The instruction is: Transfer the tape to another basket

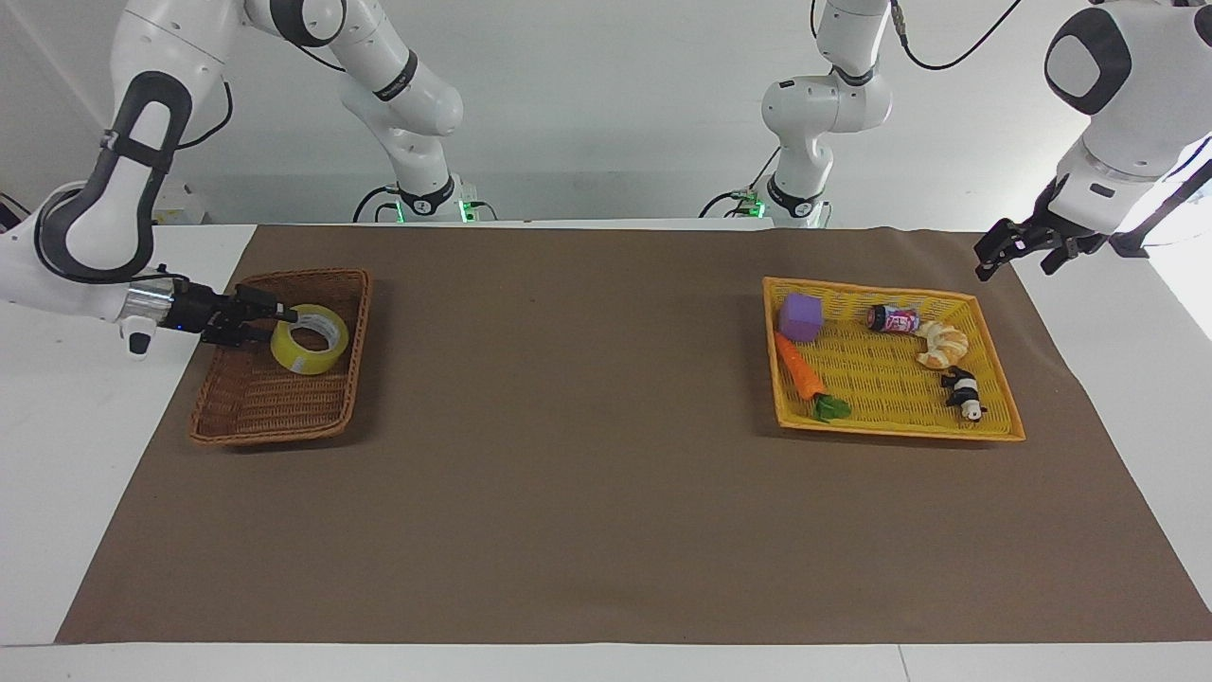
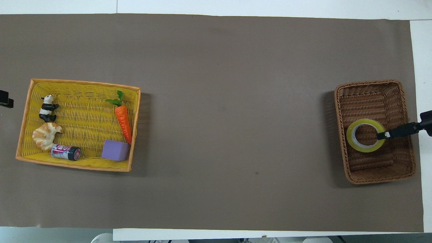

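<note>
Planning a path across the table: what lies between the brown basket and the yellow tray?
Nothing: only bare brown mat lies between the brown basket and the yellow tray, clearest in the overhead view.

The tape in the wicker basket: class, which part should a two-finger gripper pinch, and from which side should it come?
Pinch the ring wall of the tape, one finger in the core hole and one outside. It is tilted at the right gripper's fingers over the basket floor, with its hole facing up, so probably come from above, clear of the sloping sides. The right gripper already sits at the wall toward the right arm's end.
</note>
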`<state>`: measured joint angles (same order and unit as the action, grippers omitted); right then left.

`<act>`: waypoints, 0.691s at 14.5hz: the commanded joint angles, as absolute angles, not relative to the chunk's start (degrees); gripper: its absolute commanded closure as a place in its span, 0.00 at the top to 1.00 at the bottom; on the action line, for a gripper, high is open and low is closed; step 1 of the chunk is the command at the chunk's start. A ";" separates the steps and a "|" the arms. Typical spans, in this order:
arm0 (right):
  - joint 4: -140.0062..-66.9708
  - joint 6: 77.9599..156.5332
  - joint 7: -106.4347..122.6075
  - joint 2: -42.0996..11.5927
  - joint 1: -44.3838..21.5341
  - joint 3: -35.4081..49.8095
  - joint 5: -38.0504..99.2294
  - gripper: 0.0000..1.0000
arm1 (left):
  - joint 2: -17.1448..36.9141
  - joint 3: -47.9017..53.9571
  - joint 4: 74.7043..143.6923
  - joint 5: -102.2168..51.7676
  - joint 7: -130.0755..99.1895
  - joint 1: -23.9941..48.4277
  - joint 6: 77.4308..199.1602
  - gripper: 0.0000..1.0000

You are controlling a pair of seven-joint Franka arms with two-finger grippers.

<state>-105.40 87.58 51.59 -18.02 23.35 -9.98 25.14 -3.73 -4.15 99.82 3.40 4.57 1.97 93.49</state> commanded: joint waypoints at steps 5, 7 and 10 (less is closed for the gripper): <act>-102.23 92.46 43.10 -7.65 18.30 -9.41 17.23 1.00 | -4.48 5.19 100.11 4.48 8.26 -5.19 92.46 1.00; -99.77 92.98 34.50 -6.60 15.30 -9.41 13.55 1.00 | -4.48 4.57 100.11 4.48 8.26 -4.92 92.11 1.00; -98.00 92.55 21.39 -3.01 8.37 -9.40 7.23 1.00 | -4.22 2.99 98.88 4.13 8.26 -4.31 90.71 1.00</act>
